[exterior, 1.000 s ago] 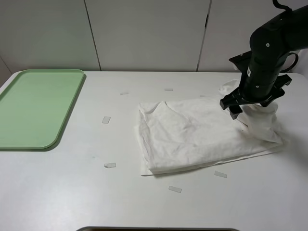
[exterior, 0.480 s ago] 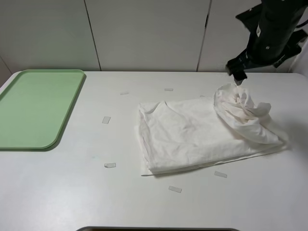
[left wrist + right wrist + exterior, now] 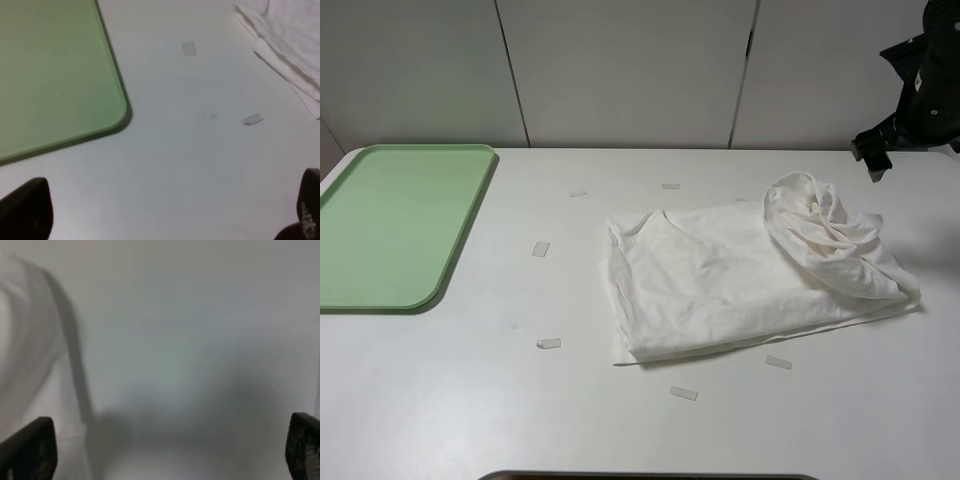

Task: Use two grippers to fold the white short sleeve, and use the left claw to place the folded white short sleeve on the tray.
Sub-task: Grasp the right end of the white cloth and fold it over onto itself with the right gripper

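High cam overlooks whole table (image 3: 470,400). Left wrist, closer, shares tray (image 3: 55,70) corner, white short sleeve (image 3: 295,45) edge. Right wrist: blurred.

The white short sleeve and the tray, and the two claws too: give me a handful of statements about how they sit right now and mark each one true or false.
1. The white short sleeve lies on the tray. False: it lies on the table, to the right of the tray and apart from it.
2. The shirt's right end is bunched into a heap. True.
3. The right gripper is clamped on the shirt. False: it is raised off the cloth, jaws wide apart with nothing between them.
4. Small tape strips lie on the table around the shirt. True.
5. The left gripper is shut on cloth. False: it is open over bare table near the tray's corner.
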`<act>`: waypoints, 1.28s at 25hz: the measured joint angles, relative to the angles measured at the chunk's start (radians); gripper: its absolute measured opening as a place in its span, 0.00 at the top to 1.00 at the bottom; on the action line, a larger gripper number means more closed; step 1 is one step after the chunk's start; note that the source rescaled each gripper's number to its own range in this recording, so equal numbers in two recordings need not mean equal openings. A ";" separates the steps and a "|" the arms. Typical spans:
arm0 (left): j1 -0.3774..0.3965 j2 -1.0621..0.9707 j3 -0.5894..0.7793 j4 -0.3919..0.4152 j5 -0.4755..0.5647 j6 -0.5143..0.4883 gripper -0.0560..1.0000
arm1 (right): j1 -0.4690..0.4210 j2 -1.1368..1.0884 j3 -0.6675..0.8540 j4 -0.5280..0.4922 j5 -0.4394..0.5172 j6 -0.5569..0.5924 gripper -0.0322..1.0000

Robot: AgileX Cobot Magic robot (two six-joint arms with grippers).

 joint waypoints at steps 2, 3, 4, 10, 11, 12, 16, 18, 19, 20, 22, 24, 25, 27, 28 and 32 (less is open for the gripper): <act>0.000 0.000 0.000 0.000 0.000 0.000 0.02 | -0.024 0.040 0.000 0.001 -0.008 -0.017 0.00; 0.000 0.000 0.000 0.000 0.000 0.000 0.02 | -0.027 0.057 0.000 0.005 -0.010 -0.023 0.00; 0.000 0.000 0.000 0.000 0.000 0.000 0.02 | -0.028 0.091 0.000 0.025 -0.010 -0.042 0.00; 0.000 0.000 0.000 0.000 0.000 0.000 0.02 | -0.028 0.164 0.000 0.192 -0.010 -0.102 0.00; 0.000 0.000 0.000 0.000 0.000 0.000 0.02 | -0.026 0.165 0.000 0.223 -0.010 -0.111 0.00; 0.000 0.000 0.000 0.000 0.000 0.000 0.02 | -0.022 0.165 0.000 0.252 -0.010 -0.123 0.00; 0.000 0.000 0.000 0.000 0.000 0.000 0.02 | 0.024 0.165 0.006 0.284 -0.009 -0.134 0.00; 0.000 0.000 0.000 0.000 0.000 0.000 0.02 | 0.052 0.165 0.018 0.291 -0.009 -0.137 0.00; 0.000 0.000 0.000 0.000 0.000 0.000 0.02 | 0.065 0.165 0.026 0.294 -0.012 -0.136 0.00; 0.000 0.000 0.000 0.000 0.000 0.000 0.02 | 0.076 0.165 0.036 0.300 -0.015 -0.132 0.00; 0.000 0.000 0.000 0.000 0.000 0.000 0.02 | 0.089 0.165 0.074 0.331 -0.041 -0.123 0.00; 0.000 0.000 0.000 0.000 0.000 0.000 0.02 | 0.091 0.165 0.128 0.402 -0.069 -0.123 0.00; 0.000 0.000 0.000 0.000 0.000 0.000 0.02 | 0.091 0.165 0.144 0.424 -0.081 -0.128 0.00; 0.000 0.000 0.000 0.000 0.000 0.000 0.02 | 0.091 0.165 0.174 0.475 -0.109 -0.150 0.00; 0.000 0.000 0.000 0.000 0.000 0.000 0.02 | 0.091 0.165 0.188 0.516 -0.124 -0.169 0.00; 0.000 0.000 0.000 0.000 0.000 0.000 0.02 | 0.103 0.165 0.227 0.602 -0.174 -0.223 0.00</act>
